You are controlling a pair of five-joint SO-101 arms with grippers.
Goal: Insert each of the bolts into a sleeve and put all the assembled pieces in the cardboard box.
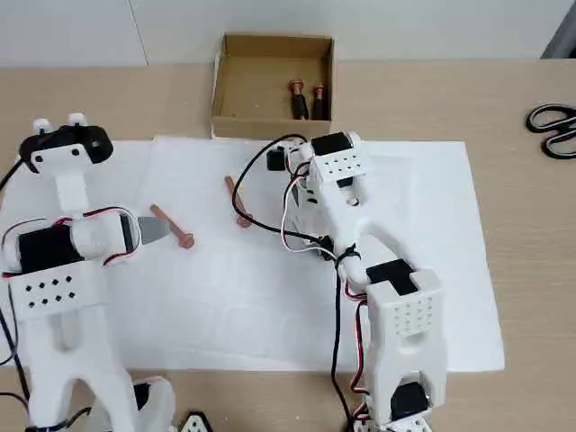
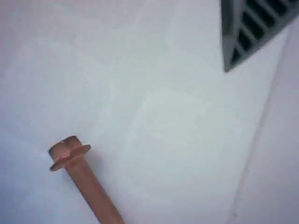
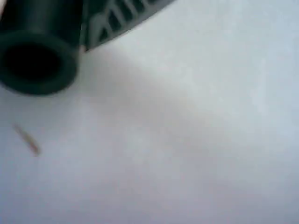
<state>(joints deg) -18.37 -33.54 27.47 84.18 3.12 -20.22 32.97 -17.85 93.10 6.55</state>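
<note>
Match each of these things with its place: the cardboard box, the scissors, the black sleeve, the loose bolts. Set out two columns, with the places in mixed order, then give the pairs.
1 cardboard box
2 scissors
3 black sleeve
4 loose bolts

A lying on the white sheet
B in the right gripper
C at the far edge of the table, with two assembled pieces inside
D on bare table, right of the sheet

Pairs: 1-C, 2-D, 3-B, 4-A
</note>
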